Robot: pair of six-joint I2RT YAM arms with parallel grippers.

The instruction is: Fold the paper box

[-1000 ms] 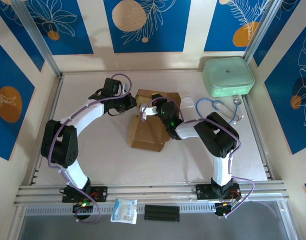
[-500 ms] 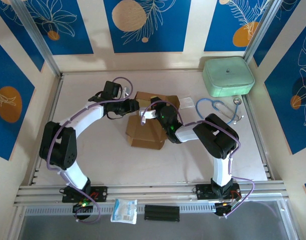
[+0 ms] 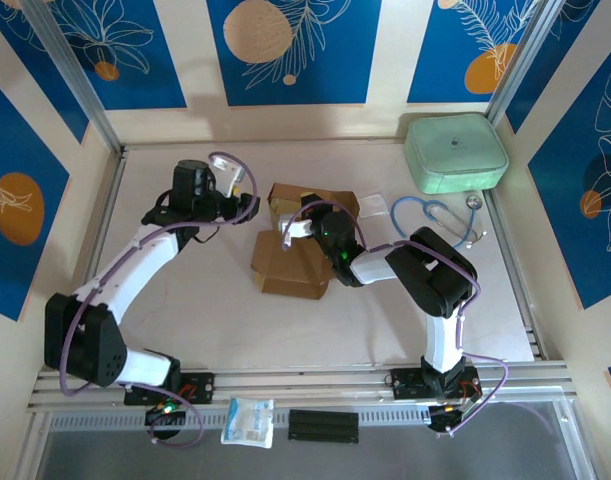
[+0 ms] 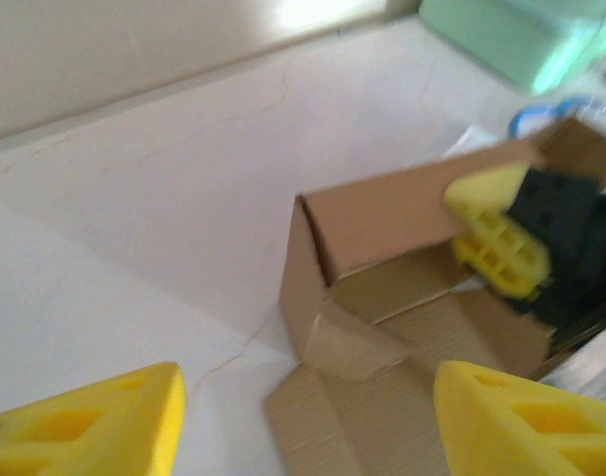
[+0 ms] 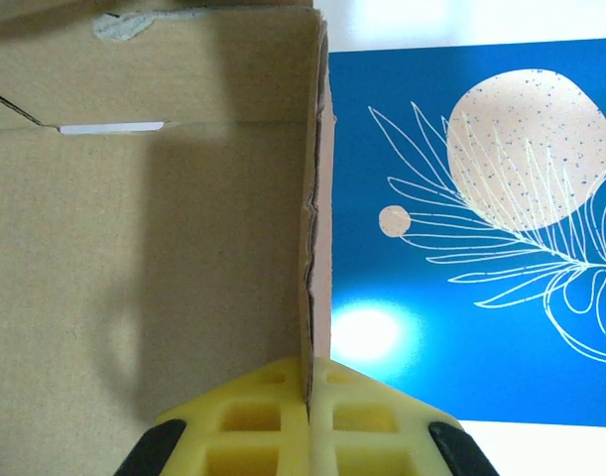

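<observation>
Roughly mid-table, a touch toward 12 o'clock: the paper box, brown kraft, part-formed. Its flat panels lie on the table toward 6 o'clock. One wall stands upright at the 12 o'clock end.

Right gripper: reaches in from 3 o'clock and is clamped on that upright wall. In the right wrist view, the yellow pads sit tight on either side of the cardboard edge. A blue leaf-print panel shows behind.

Left gripper: at 9 o'clock of the raised wall, near the box but apart from it. In the left wrist view, the yellow fingers are spread wide, clear of the cardboard. Ahead of them are the box's corner fold and a loose flap lying on the table. The other gripper's yellow tips pinch the far wall.

Mint-green case: table corner at 2 o'clock. Blue stethoscope: at 3 o'clock of the box, just beyond the right arm, well apart from the cardboard.

White packet: on the near rail at 6 o'clock.
</observation>
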